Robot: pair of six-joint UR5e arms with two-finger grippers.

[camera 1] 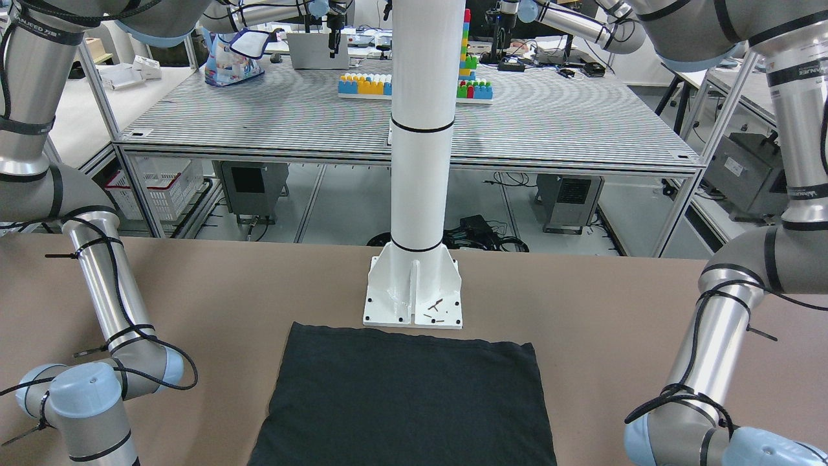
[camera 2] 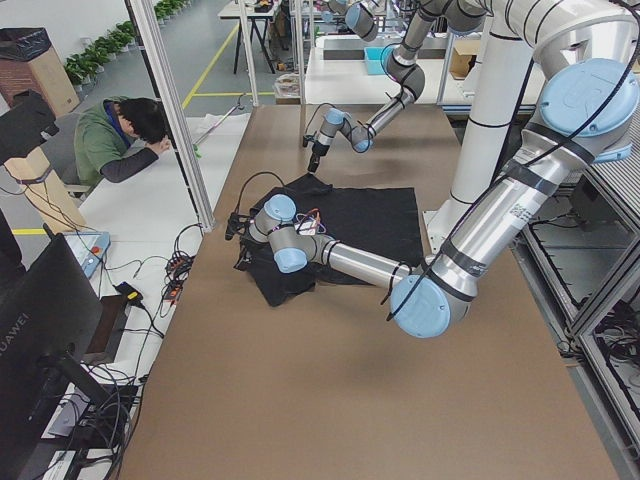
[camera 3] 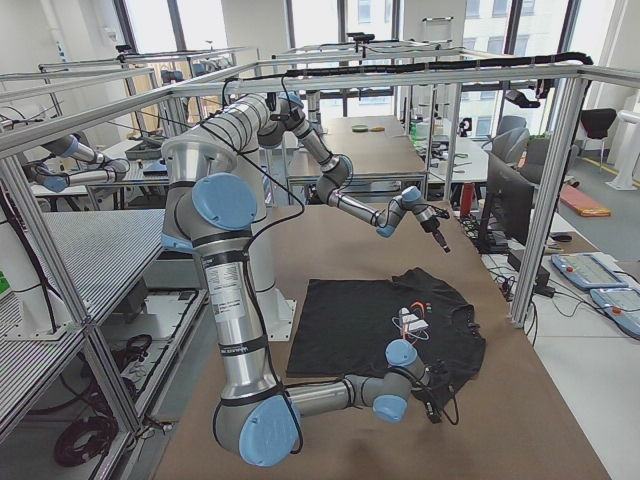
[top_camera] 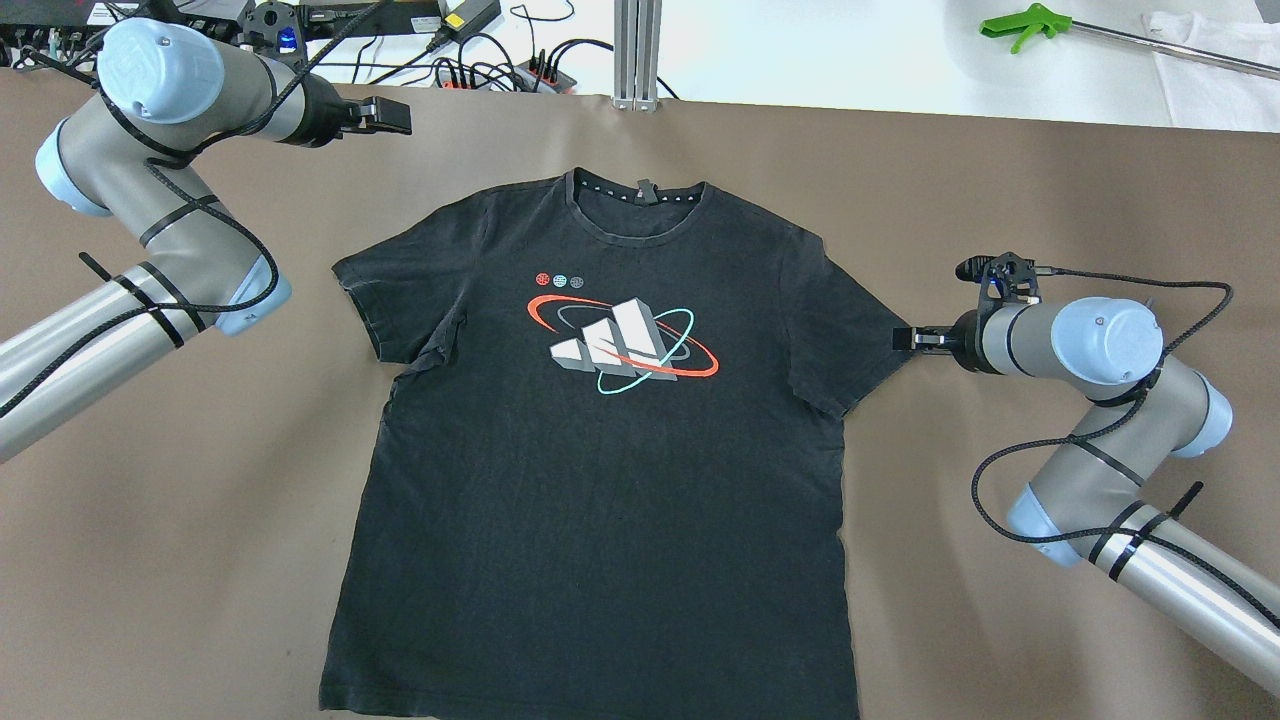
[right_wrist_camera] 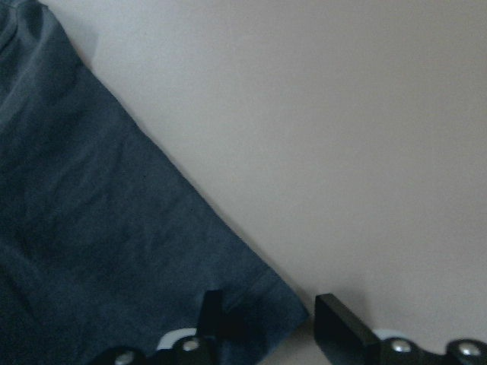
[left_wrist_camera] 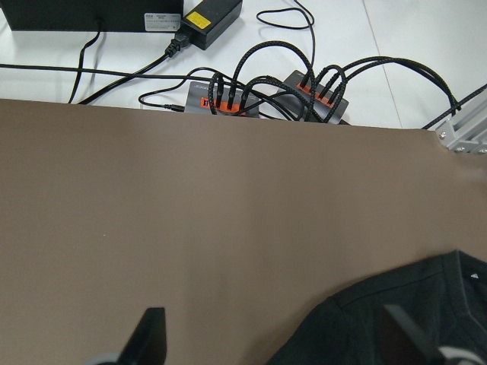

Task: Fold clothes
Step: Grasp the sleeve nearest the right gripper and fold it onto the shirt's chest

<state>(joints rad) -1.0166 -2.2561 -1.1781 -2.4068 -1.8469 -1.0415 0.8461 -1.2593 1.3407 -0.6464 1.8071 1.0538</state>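
Note:
The clothes are a black T-shirt point(top_camera: 600, 480) with a red, white and teal chest print, spread flat face up on the brown table, collar away from the robot. My right gripper point(top_camera: 905, 340) sits low at the tip of the shirt's sleeve on that side. In the right wrist view it point(right_wrist_camera: 266, 319) is more than half open, and the sleeve corner point(right_wrist_camera: 259, 296) lies between the fingers. My left gripper point(top_camera: 400, 116) hovers beyond the other shoulder, off the shirt. It point(left_wrist_camera: 278, 338) is wide open and holds nothing, with the shirt's shoulder point(left_wrist_camera: 396, 319) at lower right.
The white pillar's base point(camera 1: 414, 291) stands just behind the shirt's hem. Power strips and cables point(left_wrist_camera: 228, 95) lie past the table's far edge, with a green-handled tool point(top_camera: 1030, 20) on the white bench. A person point(camera 2: 125, 135) sits at that bench.

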